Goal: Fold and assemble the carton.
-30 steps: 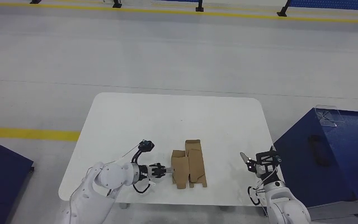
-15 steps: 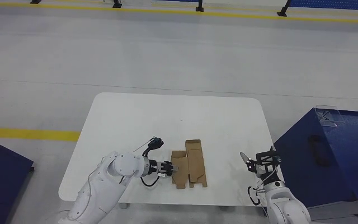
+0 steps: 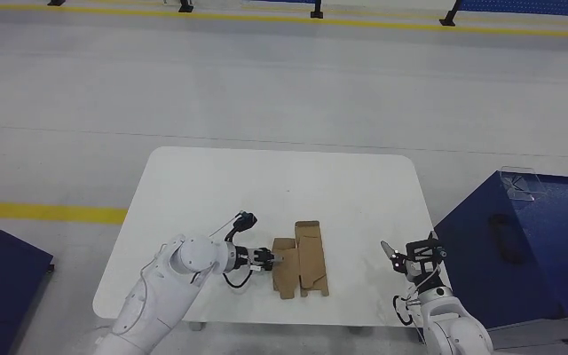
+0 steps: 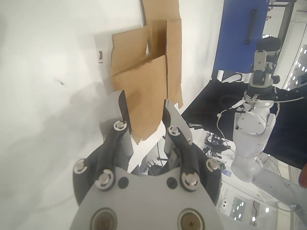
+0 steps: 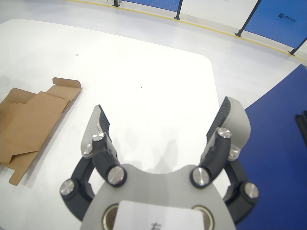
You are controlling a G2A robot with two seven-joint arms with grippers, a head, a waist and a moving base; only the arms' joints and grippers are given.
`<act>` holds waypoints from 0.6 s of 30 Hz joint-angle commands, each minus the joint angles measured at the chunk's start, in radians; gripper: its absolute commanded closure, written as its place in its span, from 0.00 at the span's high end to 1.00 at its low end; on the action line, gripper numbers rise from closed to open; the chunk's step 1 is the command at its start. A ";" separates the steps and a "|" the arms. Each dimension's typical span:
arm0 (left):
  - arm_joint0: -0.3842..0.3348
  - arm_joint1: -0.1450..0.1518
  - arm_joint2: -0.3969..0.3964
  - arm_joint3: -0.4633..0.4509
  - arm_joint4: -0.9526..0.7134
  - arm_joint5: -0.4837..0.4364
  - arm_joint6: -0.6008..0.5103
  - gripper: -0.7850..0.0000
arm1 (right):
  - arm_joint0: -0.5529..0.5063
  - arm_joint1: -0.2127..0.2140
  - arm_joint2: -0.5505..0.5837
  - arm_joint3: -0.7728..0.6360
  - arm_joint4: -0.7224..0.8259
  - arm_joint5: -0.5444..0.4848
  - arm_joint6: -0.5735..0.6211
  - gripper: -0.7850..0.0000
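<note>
— Where is the carton?

— The flat brown cardboard carton [image 3: 300,259] lies on the white table with rounded corners [image 3: 266,177], close to the edge nearest the robot and a little towards the robot's right of the middle. Most of it rests flat. In the right wrist view [image 5: 31,118] a small tab at its far end curls upward.

— And the left arm?

— The left gripper [image 3: 269,260] is low over the table, right at the carton's left edge. In its own wrist view [image 4: 144,98] one long cardboard flap [image 4: 144,106] runs back towards the gripper's palm, and that flap looks raised a little off the table top.

— Is it clamped on the flap?

— Not yet; its jaws are still closing, with the flap loose between them.

— The right arm?

— The right gripper [image 3: 410,251] hangs over the table's right front corner, well apart from the carton. Its ribbed jaws stand wide apart in its own view [image 5: 163,103], with nothing between them. A dark blue cabinet [image 3: 515,240] stands just beside that corner.
</note>
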 commanded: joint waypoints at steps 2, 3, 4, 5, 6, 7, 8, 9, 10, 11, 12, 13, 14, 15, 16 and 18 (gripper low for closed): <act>0.022 0.008 -0.014 -0.034 0.016 0.013 0.006 0.35 | 0.000 0.000 0.000 0.000 0.000 0.000 0.000 1.00; 0.028 0.010 -0.017 -0.043 0.019 0.020 0.006 0.35 | 0.000 0.000 0.000 0.000 0.000 0.000 0.000 1.00; 0.033 0.011 -0.020 -0.047 0.020 0.028 0.005 0.35 | 0.000 0.000 0.000 0.000 0.000 0.000 0.000 1.00; 0.035 0.012 -0.021 -0.050 0.018 0.035 0.004 0.36 | 0.000 0.000 0.000 0.000 0.000 0.000 0.000 1.00; 0.036 0.013 -0.022 -0.051 0.016 0.038 0.003 0.37 | 0.000 0.000 0.000 0.000 0.000 0.000 0.000 1.00; 0.037 0.013 -0.022 -0.051 0.013 0.039 0.001 0.38 | 0.000 0.000 0.000 0.000 0.000 0.000 0.000 1.00; 0.036 0.013 -0.020 -0.049 0.009 0.040 -0.006 0.38 | 0.000 0.000 0.000 0.000 0.000 0.000 0.000 1.00; 0.033 0.012 -0.017 -0.043 0.003 0.043 -0.015 0.39 | 0.000 0.000 0.000 0.000 0.000 0.000 0.000 1.00; 0.029 0.010 -0.013 -0.036 -0.008 0.044 -0.022 0.40 | 0.000 0.000 0.000 0.000 0.000 0.000 0.000 1.00; 0.023 0.008 -0.008 -0.028 -0.012 0.044 -0.028 0.40 | 0.000 0.000 0.000 0.000 0.000 0.000 0.000 1.00; 0.016 0.006 -0.001 -0.021 -0.013 0.043 -0.029 0.38 | 0.000 0.000 0.000 0.000 0.000 0.000 0.000 1.00; 0.009 0.003 0.006 -0.012 -0.014 0.042 -0.025 0.38 | 0.000 0.000 0.000 0.000 0.000 0.000 0.000 1.00; 0.002 0.000 0.014 -0.002 -0.017 0.042 -0.026 0.37 | 0.000 0.000 0.000 0.000 0.000 0.000 0.000 1.00; -0.006 -0.003 0.022 0.010 -0.023 0.043 -0.032 0.37 | 0.000 0.000 0.000 0.000 0.000 0.000 0.000 1.00; -0.016 -0.007 0.029 0.024 -0.029 0.047 -0.036 0.36 | 0.000 0.000 0.000 0.000 0.000 0.000 0.000 1.00; -0.034 -0.014 0.046 0.049 -0.032 0.047 -0.033 0.35 | 0.000 0.000 0.000 0.000 0.000 0.000 0.000 1.00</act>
